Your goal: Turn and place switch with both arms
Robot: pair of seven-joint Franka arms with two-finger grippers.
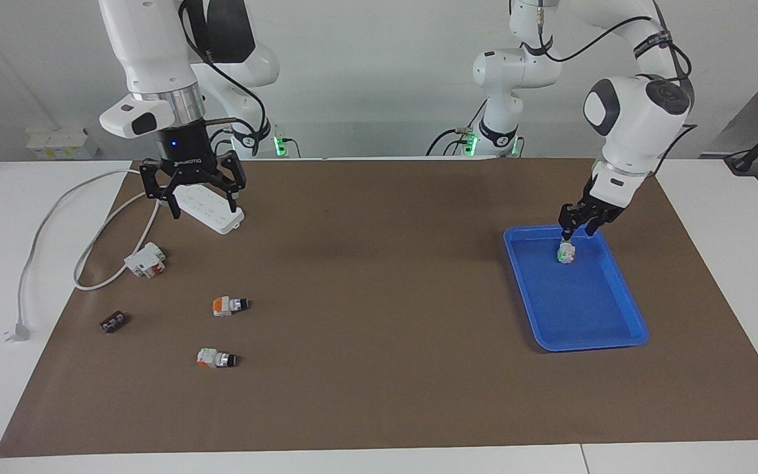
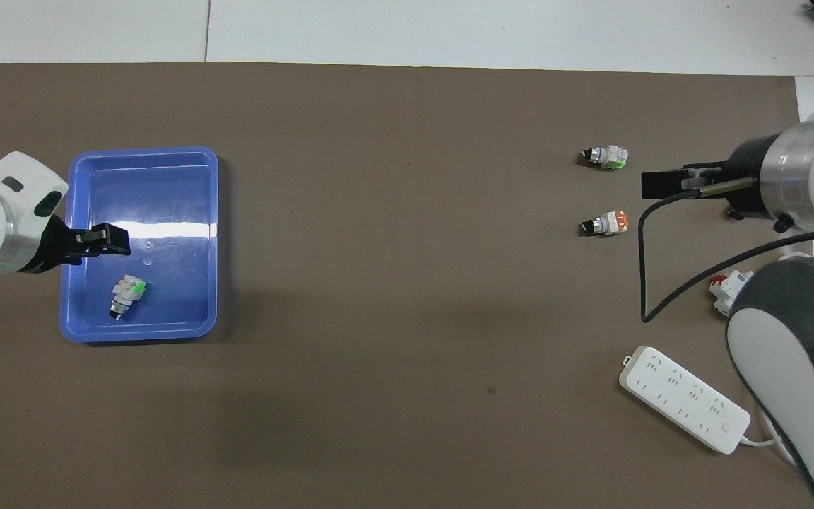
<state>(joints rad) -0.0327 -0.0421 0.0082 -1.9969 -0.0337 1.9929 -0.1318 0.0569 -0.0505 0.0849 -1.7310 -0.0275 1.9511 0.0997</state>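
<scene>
Inside the shallow blue plastic tray, at the left arm's end of the table, lies the small white green-ended switch, apparently released: placing looks done. The left gripper hovers just above it, fingers slightly parted; the right gripper waits wide, empty, over the brown mat.

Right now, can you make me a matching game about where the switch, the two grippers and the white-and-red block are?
1 switch
2 left gripper
3 right gripper
4 white-and-red block

A over the brown mat
B lying in the blue tray
C on the brown mat
D over the blue tray

Pairs: 1-B, 2-D, 3-A, 4-C
</scene>
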